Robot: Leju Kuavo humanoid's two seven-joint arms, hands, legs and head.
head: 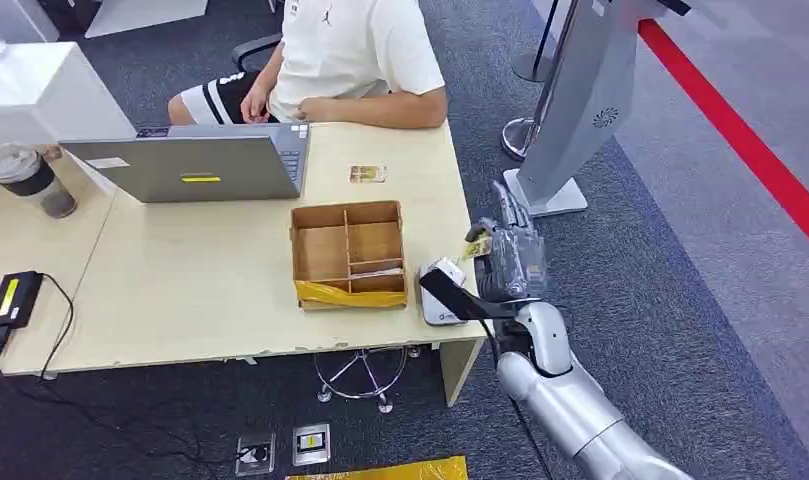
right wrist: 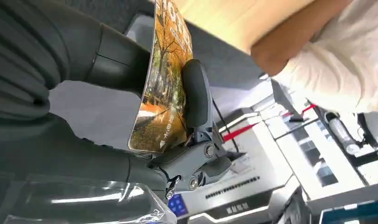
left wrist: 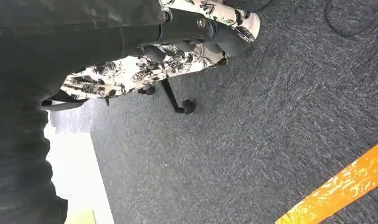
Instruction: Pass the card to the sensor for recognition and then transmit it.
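1. The right robot hand (head: 504, 258) is clamped on the card (right wrist: 164, 84): the thumb presses one face and the darker fingers (right wrist: 196, 95) back the other, so the printed side stays flat and exposed for reading.
2. The card sits in that hand just beside the sensor (head: 442, 290), at the table (head: 230, 290) corner; it hangs slightly beyond the sensor, off the table edge, probably so the arm can approach from outside the table.
3. The sensor stands just beside the wooden box (head: 348, 255), within the arm's easy reach.
4. Another card (head: 367, 174) lies beyond the box from the sensor, near the seated person (head: 350, 60), who likely receives handed-over cards.
5. The left robot hand (left wrist: 18, 93) hangs over carpet; whether its fingers are apart or together I cannot tell.
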